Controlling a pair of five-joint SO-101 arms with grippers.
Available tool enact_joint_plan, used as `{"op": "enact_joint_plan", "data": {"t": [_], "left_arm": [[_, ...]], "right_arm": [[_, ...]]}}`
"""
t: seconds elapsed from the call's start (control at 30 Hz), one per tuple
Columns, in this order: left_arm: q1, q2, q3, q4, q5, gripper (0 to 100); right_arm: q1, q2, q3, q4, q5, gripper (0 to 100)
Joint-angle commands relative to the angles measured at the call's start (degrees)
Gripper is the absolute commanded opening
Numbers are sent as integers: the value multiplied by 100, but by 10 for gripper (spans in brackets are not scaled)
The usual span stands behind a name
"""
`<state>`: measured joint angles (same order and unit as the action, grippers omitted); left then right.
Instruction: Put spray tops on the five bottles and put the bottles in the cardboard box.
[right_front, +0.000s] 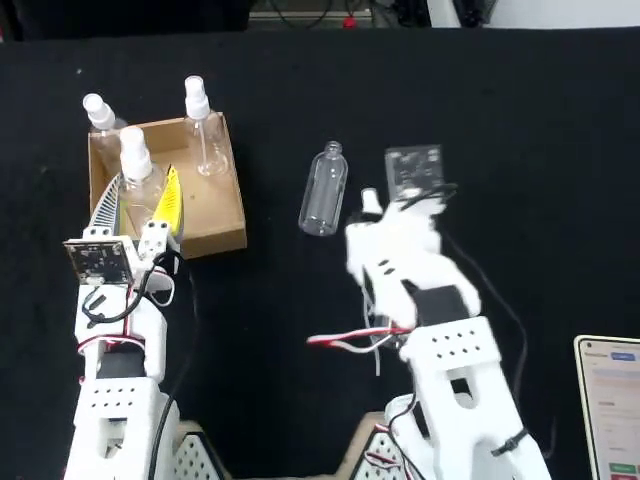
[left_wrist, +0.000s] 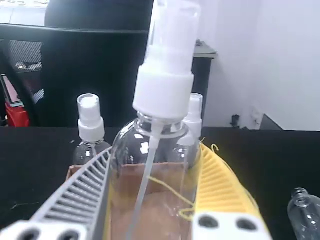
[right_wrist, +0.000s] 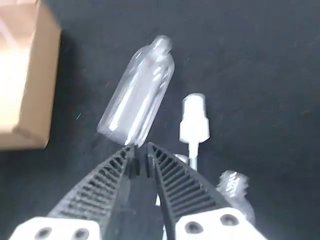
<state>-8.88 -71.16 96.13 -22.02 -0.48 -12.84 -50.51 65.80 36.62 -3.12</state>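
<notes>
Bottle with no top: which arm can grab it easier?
Right: the right end effector, empty, sits beside that bottle and a loose spray top; the left end effector holds a capped bottle.

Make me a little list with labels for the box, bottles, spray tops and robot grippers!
Cardboard box: two topped bottles stand inside
Left gripper: shut on third topped bottle, at the box
Bare bottle: lying on table, no top
Loose spray top: lying beside it
Right gripper: empty, by the bare bottle's base
Second bare bottle: next to right gripper
</notes>
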Motion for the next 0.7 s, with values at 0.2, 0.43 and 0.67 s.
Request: {"op": "enact_joint_plan", "data": {"t": [0.2, 0.43, 0.67], "left_arm": [[-189, -9, -954, -185, 62, 95], [-40, 712, -2176, -185, 62, 95], [-40, 2295, -2615, -325, 62, 91]], "right_arm": [[-607, -119, 154, -211, 9, 21], [-607, -101, 163, -211, 9, 21], [-580, -101, 171, -211, 26, 21]]}}
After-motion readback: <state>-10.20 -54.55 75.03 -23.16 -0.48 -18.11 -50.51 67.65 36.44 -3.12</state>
